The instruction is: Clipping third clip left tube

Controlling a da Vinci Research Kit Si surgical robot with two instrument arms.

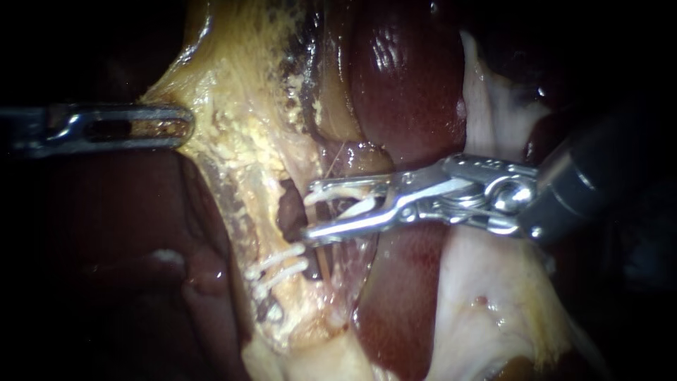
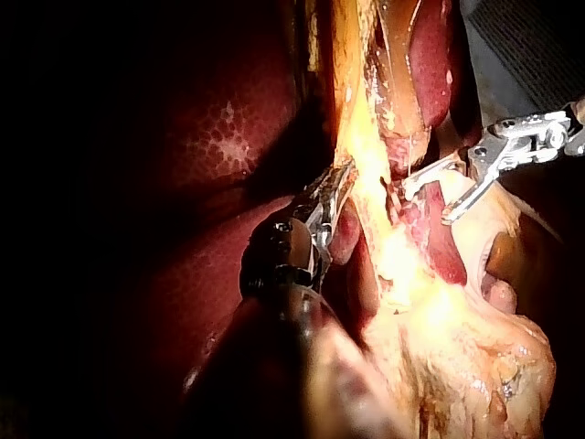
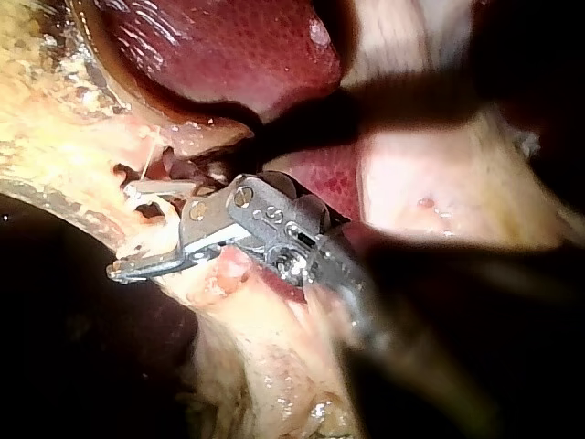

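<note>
With the left instrument's (image 1: 166, 127) jaws clamped on yellow tissue (image 1: 240, 106), the right instrument's (image 1: 314, 212) wide-set jaws, holding a white clip (image 1: 358, 207), should be squared across the left tube (image 1: 293, 240) just beside the two placed clips (image 1: 281, 266), then closed.

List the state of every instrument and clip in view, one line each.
Left instrument, slotted steel jaws: shut on the yellow fatty tissue, which is stretched taut.
Right instrument, long steel jaws: spread wide, holding the open clip, tips by the pale tube.
White plastic clip in those jaws: open, not yet squeezed.
Two white clips on the tube: closed across it.
</note>
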